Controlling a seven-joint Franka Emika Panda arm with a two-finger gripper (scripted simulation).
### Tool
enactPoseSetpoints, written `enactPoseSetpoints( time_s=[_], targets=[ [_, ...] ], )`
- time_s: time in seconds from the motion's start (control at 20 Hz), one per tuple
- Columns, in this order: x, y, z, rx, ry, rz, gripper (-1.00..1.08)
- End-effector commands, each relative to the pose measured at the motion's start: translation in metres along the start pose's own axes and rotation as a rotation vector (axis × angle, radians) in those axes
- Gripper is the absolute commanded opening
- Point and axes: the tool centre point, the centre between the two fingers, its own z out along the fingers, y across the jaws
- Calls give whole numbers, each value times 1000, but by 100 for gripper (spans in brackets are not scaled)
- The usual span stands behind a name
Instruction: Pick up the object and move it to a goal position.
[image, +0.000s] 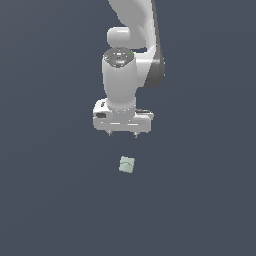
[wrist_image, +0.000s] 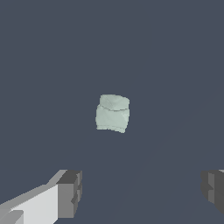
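Observation:
The object (image: 127, 165) is a small pale mint-green block with faint creases, lying on the dark grey floor. In the exterior view the white gripper (image: 122, 133) hangs pointing down, just above and behind the block, apart from it. The wrist view shows the object (wrist_image: 113, 113) ahead of the gripper (wrist_image: 142, 190), whose two grey fingertips (wrist_image: 70, 192) stand wide apart with nothing between them. The gripper is open.
The white arm (image: 131, 35) rises out of the top of the exterior view. Around the block there is only the plain dark grey floor (image: 50, 200).

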Motion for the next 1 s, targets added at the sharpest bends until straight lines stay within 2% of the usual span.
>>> enactPoseSetpoints(
  time_s=[0.0,0.5,0.95],
  targets=[
    [0,0,0,0,0,0,100],
    [4,-23,-5,7,24,-77,100],
    [9,-22,4,7,18,-57,100]
  ],
)
